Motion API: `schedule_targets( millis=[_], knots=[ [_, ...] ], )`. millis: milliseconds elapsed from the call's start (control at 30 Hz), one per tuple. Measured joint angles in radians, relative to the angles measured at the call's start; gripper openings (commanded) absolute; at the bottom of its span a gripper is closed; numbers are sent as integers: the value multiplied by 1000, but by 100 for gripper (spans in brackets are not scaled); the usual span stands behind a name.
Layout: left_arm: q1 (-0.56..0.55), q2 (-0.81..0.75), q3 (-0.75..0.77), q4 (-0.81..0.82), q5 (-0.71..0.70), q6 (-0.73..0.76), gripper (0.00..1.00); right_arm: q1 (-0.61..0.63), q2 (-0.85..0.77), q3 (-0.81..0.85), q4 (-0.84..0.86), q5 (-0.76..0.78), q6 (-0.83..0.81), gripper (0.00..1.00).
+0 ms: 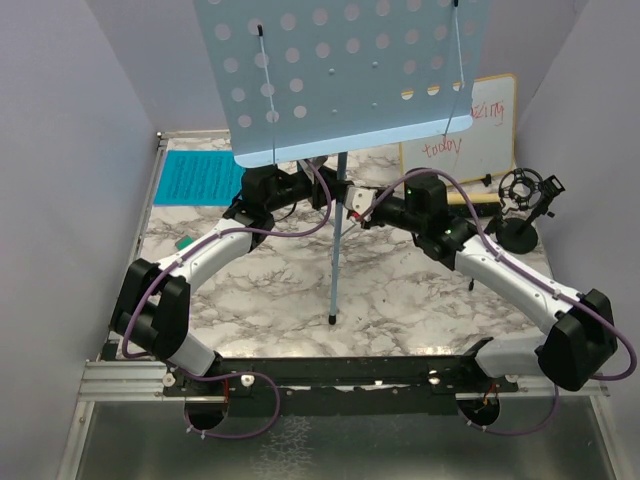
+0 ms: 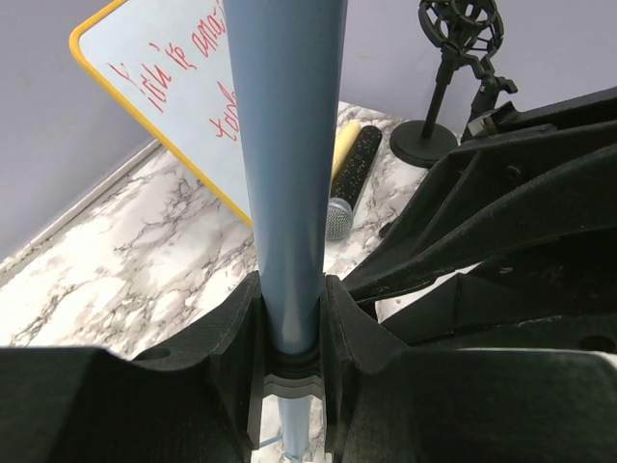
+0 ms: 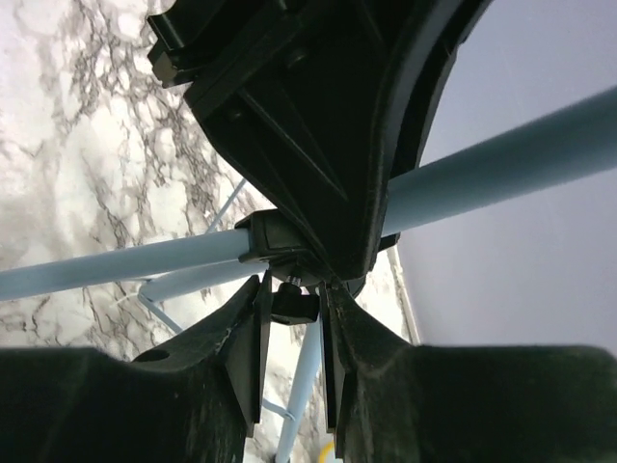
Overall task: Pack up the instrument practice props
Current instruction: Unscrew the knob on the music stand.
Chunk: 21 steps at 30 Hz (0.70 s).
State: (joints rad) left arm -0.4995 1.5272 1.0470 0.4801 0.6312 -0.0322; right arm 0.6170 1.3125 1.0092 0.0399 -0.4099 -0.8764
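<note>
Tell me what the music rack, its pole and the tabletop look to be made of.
The music rack is likely painted sheet metal: matte light blue, with punched round holes. Its pole looks like a smooth satin tube, probably metal. The table shows a marble pattern, grey veins on white, possibly only a printed laminate or film; I cannot tell.

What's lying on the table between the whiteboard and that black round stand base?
A handheld microphone lies flat on the table there, between the whiteboard and the round base. The left wrist view shows it.
</note>
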Motion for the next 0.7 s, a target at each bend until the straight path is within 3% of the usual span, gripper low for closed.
schedule_targets(
  millis=[133, 433, 567, 700],
  knots=[
    [0, -2, 0, -2, 0, 0, 0, 45, 2, 27, -58, 79, -50, 38],
    [3, -4, -5, 1, 0, -1, 0, 161, -37, -50, -155, 0, -21, 41],
    [3, -4, -11, 15, 0, -6, 0, 161, -104, -115, -101, 0, 87, 46],
    [3, -5, -17, 27, -2, -10, 0, 161, -165, -190, 72, 72, 263, 52]
  ],
)
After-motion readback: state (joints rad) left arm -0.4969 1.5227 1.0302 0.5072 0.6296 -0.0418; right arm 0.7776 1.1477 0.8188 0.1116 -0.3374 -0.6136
